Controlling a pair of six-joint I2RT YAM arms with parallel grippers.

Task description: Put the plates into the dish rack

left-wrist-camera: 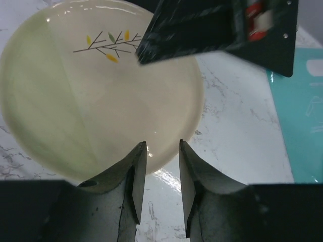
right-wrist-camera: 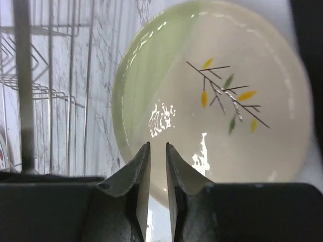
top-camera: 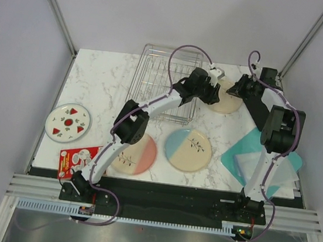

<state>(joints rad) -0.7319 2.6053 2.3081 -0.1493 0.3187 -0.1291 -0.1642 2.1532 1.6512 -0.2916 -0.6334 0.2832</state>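
Observation:
The green-half plate (top-camera: 227,102) lies flat on the marble table, right of the dish rack (top-camera: 163,86); the rack looks empty. My left gripper (top-camera: 213,87) hovers at the plate's near rim (left-wrist-camera: 101,85), jaws open with nothing between them (left-wrist-camera: 160,147). My right gripper (top-camera: 240,86) is over the same plate (right-wrist-camera: 217,101), its fingers nearly together and holding nothing (right-wrist-camera: 157,147). The blue-half plate (top-camera: 188,149), the pink-half plate (top-camera: 137,154) and the small white fruit plate (top-camera: 67,122) lie flat toward the front.
A red-and-white packet (top-camera: 77,161) lies at the front left edge. A teal sheet (top-camera: 260,159) with clear film on it covers the right side. The rack's wire wall (right-wrist-camera: 50,85) stands just left of the green plate. The right gripper's body (left-wrist-camera: 222,27) overhangs the plate.

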